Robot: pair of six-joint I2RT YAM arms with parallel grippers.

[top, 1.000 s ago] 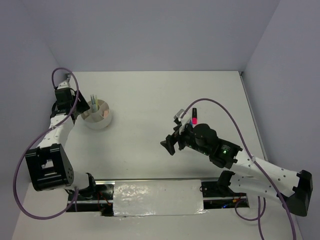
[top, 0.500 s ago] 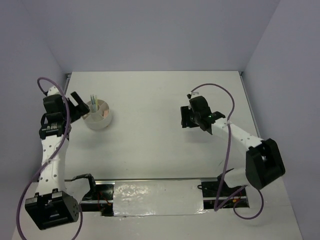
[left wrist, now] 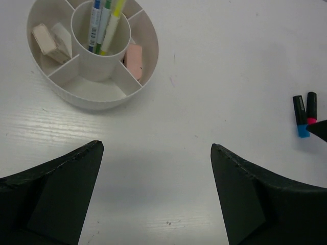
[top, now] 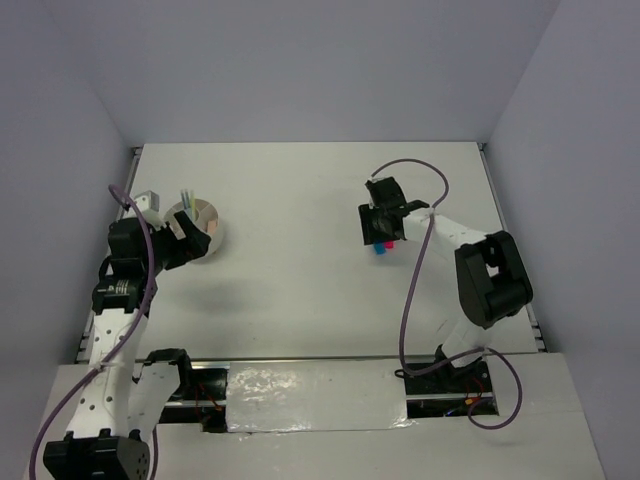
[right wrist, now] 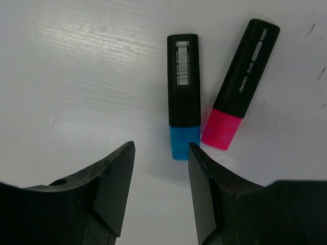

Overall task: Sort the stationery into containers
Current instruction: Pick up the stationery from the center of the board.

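Right gripper (right wrist: 158,176), jaws standing partly apart and pinching nothing, is hovering low over the table (top: 300,200). The blue highlighter (right wrist: 183,92) is lying flat just ahead of its fingertips, the blue end nearest the right finger, black cap pointing away. The pink highlighter (right wrist: 248,76) is lying just beside it, further right, angled slightly outward. Left gripper (left wrist: 156,168), jaws spread wide and empty, is facing the white tub (left wrist: 97,102), which is sitting ahead and to the left of its fingers, apart from them. Pens (left wrist: 104,25) are standing in the centre cup, a tan eraser (left wrist: 45,41) and a pink eraser (left wrist: 134,57) lying in separate outer compartments. Compared with half a second earlier, the right jaws are narrowing from a wider stance, and the left gripper is arriving at the tub's near side from its far left.
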